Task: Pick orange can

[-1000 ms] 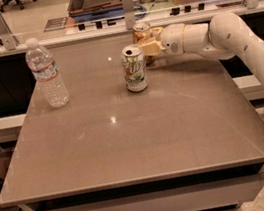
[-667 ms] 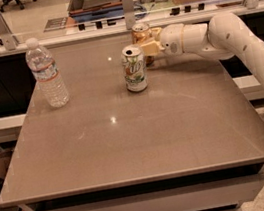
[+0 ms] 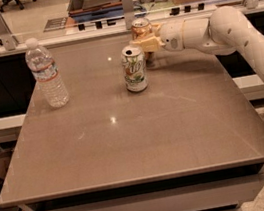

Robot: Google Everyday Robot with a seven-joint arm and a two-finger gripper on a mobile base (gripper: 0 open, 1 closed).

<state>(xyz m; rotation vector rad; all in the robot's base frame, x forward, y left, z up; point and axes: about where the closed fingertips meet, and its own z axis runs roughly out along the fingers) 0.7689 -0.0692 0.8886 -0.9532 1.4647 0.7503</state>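
Barely any change: gripper still at the lower part of the orange can, far edge of table, just behind the white-green can; jaws now shut on the orange can, and the can doesn't look lifted yet.

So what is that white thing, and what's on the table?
It is a robot's arm, reaching in from the right. At its end is a claw, its grasping part, right at an orange can. It holds the can. One camera looks down on the brown table from the front. Also standing there: a white-and-green can just in front of the orange one, and a water bottle further left.
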